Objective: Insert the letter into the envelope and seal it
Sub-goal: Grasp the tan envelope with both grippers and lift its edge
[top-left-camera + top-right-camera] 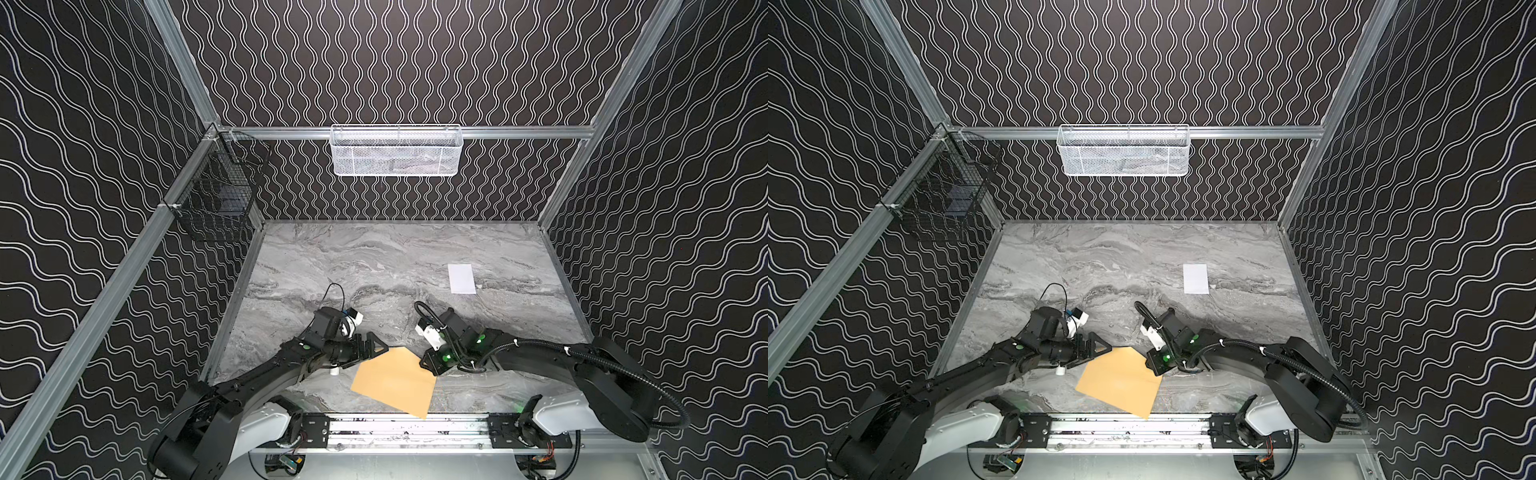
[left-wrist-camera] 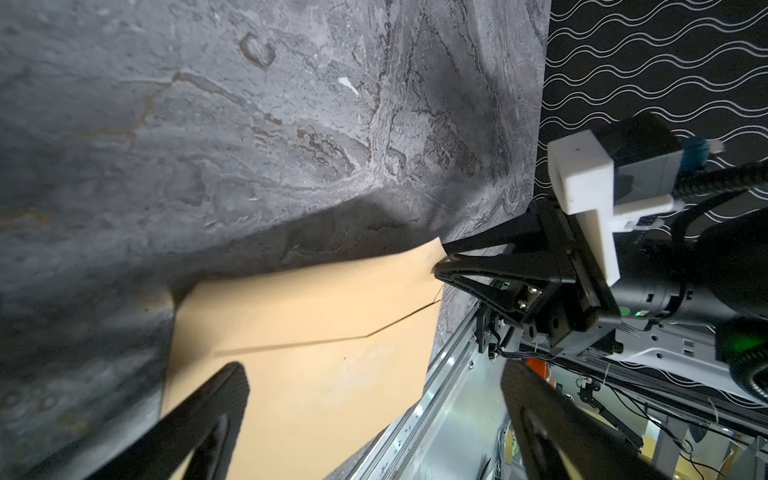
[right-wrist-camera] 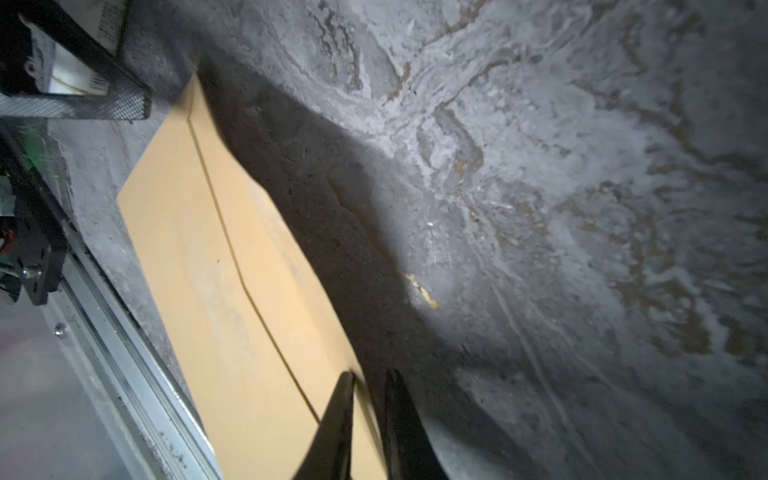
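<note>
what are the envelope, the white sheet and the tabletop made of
The envelope looks like tan kraft paper with a matte finish: it is thin, with a crisp flap seam in the wrist views. The letter looks like thin plain white paper, matte and lying flat. The tabletop has grey marble-like veining and a low sheen; it could be real stone or a printed laminate, I cannot tell which.

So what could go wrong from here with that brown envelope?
The right tool seems to pinch only a thin edge of the envelope, so it could slip or tear. One corner of the envelope hangs over the front rail, so a tug could drag it off the table. The letter lies far off at the back, so fetching it may mean letting go.
</note>
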Tool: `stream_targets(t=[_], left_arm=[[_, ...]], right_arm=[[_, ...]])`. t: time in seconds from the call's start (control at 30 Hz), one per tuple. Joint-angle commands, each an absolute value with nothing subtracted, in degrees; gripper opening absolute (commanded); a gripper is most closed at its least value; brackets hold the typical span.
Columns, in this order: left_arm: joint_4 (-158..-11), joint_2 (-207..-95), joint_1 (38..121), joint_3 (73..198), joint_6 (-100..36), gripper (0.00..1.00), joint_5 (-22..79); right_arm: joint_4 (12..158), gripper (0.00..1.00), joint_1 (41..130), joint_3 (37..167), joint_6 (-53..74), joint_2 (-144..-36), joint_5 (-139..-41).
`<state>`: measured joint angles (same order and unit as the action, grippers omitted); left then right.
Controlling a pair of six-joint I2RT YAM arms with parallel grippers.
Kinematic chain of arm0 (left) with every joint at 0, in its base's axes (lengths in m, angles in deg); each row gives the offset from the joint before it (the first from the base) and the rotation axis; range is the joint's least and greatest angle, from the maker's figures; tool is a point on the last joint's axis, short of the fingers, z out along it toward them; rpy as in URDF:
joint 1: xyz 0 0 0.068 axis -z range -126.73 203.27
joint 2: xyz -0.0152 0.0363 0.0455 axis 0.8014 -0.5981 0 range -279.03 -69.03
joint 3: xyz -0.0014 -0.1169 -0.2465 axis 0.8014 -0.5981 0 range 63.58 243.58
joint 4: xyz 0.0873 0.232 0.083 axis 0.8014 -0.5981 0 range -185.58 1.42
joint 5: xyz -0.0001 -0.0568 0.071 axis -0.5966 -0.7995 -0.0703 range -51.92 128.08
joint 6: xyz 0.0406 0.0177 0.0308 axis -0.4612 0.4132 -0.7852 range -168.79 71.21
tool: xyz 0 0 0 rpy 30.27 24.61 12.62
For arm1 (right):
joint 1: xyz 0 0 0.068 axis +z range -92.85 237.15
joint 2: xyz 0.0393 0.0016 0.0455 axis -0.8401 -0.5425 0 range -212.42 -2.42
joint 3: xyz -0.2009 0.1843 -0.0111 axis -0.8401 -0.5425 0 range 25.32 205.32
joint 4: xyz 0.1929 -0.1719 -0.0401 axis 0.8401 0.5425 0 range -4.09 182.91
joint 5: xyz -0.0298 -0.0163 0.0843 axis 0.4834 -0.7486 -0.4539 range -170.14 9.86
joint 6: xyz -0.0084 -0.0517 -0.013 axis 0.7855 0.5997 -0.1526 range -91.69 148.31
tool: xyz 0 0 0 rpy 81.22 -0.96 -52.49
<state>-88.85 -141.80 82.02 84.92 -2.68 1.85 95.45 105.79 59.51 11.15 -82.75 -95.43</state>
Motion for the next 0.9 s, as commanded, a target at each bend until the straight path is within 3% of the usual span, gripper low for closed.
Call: stream_targets(t=[0.0,0.27,0.53,0.73,0.87], left_arm=[[-87.34,-140.91,82.03,85.31,-2.53,0.99,2.12],[-89.74,-139.55,82.06,87.94,-4.20,0.99,3.86],[-84.59,-145.29,82.44,88.29,-3.97,0.98,2.88],[-78.66,-150.10,83.58,88.10,-2.83,0.98,2.78],[-75.18,-152.52,83.77,87.31,-1.80,0.99,1.35]], right_arm=[[93.10,0.12,105.80,58.99,9.63,-81.49,-94.09],[87.86,0.03,105.84,56.74,-1.80,-78.13,-89.16],[79.54,0.02,107.42,52.50,-15.26,-75.12,-83.84],[78.47,0.07,110.83,51.44,-20.73,-74.18,-78.37],[76.32,0.13,112.63,51.01,-22.92,-76.05,-79.76]])
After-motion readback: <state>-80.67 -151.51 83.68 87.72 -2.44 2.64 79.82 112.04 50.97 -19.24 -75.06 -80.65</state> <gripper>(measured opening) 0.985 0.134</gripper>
